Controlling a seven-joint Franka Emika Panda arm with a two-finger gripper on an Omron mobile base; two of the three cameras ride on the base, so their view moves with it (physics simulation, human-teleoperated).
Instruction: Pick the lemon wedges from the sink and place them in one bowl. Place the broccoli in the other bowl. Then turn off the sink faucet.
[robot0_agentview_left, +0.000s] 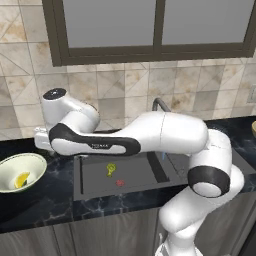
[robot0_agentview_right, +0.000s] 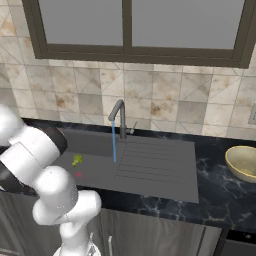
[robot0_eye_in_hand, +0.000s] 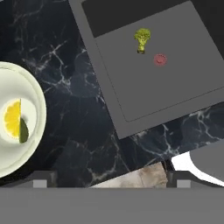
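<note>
Hand view: fingers (robot0_eye_in_hand: 111, 178) spread apart; knobbly broccoli (robot0_eye_in_hand: 141, 39) on smooth grey sink (robot0_eye_in_hand: 166, 94) floor.

Black white-veined marble countertop (robot0_agentview_left: 45, 200) along the lower left; beige patterned tile backsplash (robot0_agentview_right: 165, 102) mid-frame; dark-framed frosted window (robot0_agentview_right: 130, 25) across the top.

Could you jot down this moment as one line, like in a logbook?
lemon wedges: in left bowl | broccoli: lying in sink | other bowl: nothing visible in it | faucet: running | jaws: open, empty
</note>
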